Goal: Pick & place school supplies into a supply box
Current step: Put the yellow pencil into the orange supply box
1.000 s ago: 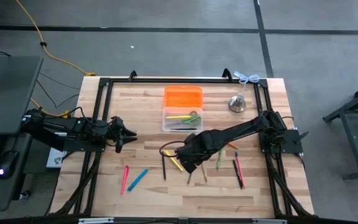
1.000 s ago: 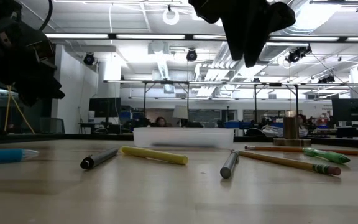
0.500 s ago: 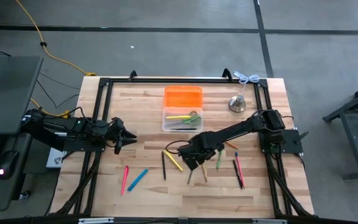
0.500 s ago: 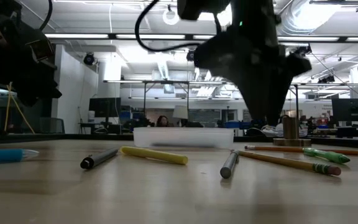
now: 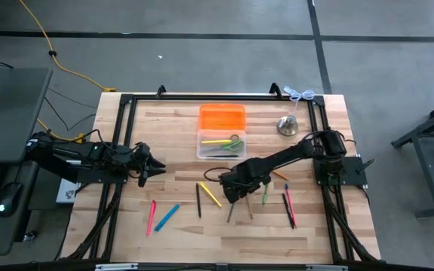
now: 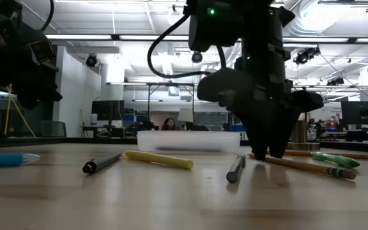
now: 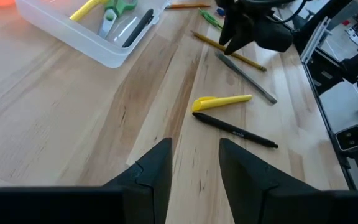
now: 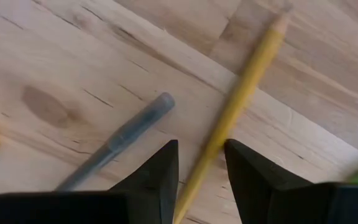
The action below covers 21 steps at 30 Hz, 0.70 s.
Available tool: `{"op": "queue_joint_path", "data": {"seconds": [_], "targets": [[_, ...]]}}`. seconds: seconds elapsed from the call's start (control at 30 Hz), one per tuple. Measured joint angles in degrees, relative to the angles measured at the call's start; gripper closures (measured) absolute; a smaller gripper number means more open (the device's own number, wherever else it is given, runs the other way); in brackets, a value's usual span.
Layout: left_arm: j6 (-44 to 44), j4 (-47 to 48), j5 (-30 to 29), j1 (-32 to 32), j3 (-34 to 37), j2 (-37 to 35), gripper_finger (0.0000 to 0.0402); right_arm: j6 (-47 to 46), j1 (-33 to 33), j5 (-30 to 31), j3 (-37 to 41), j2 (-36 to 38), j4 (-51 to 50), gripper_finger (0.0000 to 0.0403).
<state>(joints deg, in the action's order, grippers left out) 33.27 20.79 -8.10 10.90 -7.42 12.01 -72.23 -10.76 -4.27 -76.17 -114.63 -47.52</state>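
My right gripper (image 5: 241,194) (image 8: 201,144) points down close above the table, open, one finger on each side of a yellow pencil (image 8: 241,93) (image 6: 299,166) that lies flat on the wood. A grey pen (image 8: 120,140) (image 6: 236,169) lies beside it. I see no touch between fingers and pencil. The clear supply box (image 5: 221,145) (image 7: 98,31) stands farther back and holds a yellow marker, green scissors and a black pen. My left gripper (image 5: 148,159) (image 7: 194,162) waits open at the table's left, above the wood.
More supplies lie loose: a yellow marker (image 5: 212,194), a black pen (image 5: 199,200), a green one (image 5: 264,194), dark and red pens (image 5: 288,209), pink (image 5: 151,216) and blue (image 5: 166,217) ones. An orange piece (image 5: 221,118) and a silver bell (image 5: 287,125) sit at the back.
My right gripper has come down from well above the table to just over it, drifting a little toward the table's right, and now straddles the yellow pencil. The pencil has shifted slightly; no other supply has moved.
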Motion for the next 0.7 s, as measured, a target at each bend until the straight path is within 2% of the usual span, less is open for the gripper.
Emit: {"op": "queue_joint_path", "data": {"seconds": [0.23,0.7], "targets": [[-0.01,0.1,-0.02,0.0,0.0,0.0,0.024,0.0,-0.04,1.58,0.12,0.0,0.52,0.0297],[-0.27,0.25,-0.39,0.0,0.0,0.01,0.0241,0.44,-0.42,2.6,0.05,-2.33,-0.9,0.039]]}}
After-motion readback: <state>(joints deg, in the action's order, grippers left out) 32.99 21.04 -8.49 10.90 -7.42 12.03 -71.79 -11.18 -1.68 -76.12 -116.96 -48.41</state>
